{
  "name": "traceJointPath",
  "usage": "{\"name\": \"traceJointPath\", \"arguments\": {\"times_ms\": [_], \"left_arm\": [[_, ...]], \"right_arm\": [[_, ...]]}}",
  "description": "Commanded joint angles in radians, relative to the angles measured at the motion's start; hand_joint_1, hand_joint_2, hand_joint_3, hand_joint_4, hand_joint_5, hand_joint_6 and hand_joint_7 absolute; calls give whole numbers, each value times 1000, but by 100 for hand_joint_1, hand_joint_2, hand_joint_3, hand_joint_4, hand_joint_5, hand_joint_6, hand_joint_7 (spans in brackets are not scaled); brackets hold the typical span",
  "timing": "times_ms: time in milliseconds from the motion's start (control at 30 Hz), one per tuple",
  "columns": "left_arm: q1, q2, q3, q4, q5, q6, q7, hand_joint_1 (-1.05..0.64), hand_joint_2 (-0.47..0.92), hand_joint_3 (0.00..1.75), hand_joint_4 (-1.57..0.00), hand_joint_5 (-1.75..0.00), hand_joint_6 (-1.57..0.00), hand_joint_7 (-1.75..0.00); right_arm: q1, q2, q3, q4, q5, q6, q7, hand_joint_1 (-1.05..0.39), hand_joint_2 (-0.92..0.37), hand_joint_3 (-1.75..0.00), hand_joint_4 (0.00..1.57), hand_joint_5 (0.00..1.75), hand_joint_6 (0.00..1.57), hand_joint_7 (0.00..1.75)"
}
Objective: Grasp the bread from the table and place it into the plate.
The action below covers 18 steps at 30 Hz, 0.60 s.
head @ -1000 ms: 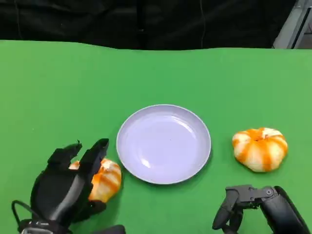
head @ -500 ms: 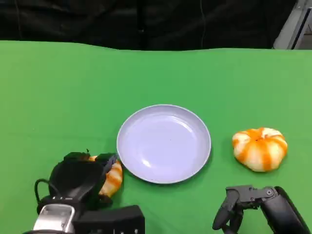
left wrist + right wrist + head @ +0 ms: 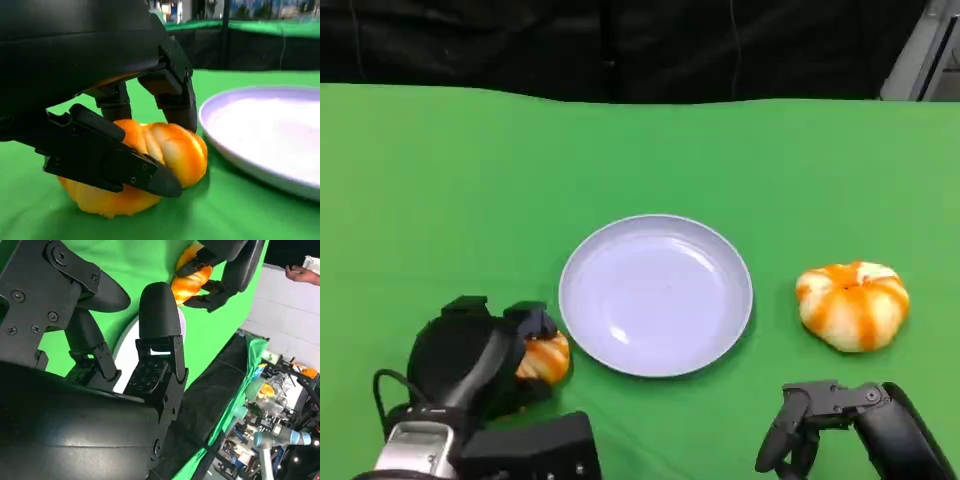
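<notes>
Green table (image 3: 440, 170), bread (image 3: 165, 150) seemingly gripped under left hand (image 3: 470, 355)

The bread (image 3: 544, 358) is a round orange-and-cream striped bun, lying on the green table just left of the plate (image 3: 656, 296), apart from its rim. The plate is pale lilac, round, shallow, upright. A second striped bun (image 3: 853, 305) lies right of the plate.

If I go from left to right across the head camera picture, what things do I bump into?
Left robot hand → the bread it grips → plate → right robot hand → the other bread, which lies farther back on the table.
</notes>
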Motion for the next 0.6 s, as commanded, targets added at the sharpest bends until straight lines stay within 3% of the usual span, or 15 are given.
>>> {"name": "traceJointPath", "arguments": {"times_ms": [33,100,233,433,600], "left_arm": [[11,32,36,-16,-29,-31,55,-23,90,19,-79,-175,-71,-148],[8,36,48,-25,-31,-36,76,-18,73,59,-80,-175,-69,-155],[6,38,63,-37,-27,-44,132,-17,53,96,-83,-175,-73,-155],[15,38,75,-65,-20,-72,212,-15,42,112,-86,-175,-73,-161],[15,43,72,-96,-19,-142,268,-15,37,126,-89,-175,-77,-156]], "right_arm": [[0,-6,-6,-7,-4,5,-12,-6,-3,-147,104,146,110,101],[-3,-8,-9,-7,-3,4,-11,-5,-3,-147,103,147,110,101],[-7,-11,-11,-10,-10,10,-13,-5,-2,-147,103,149,109,101],[0,-13,-10,-13,-12,6,-16,-5,-4,-144,103,150,109,101],[10,-9,-4,-23,-7,13,-12,-4,-6,-143,102,150,109,101]]}}
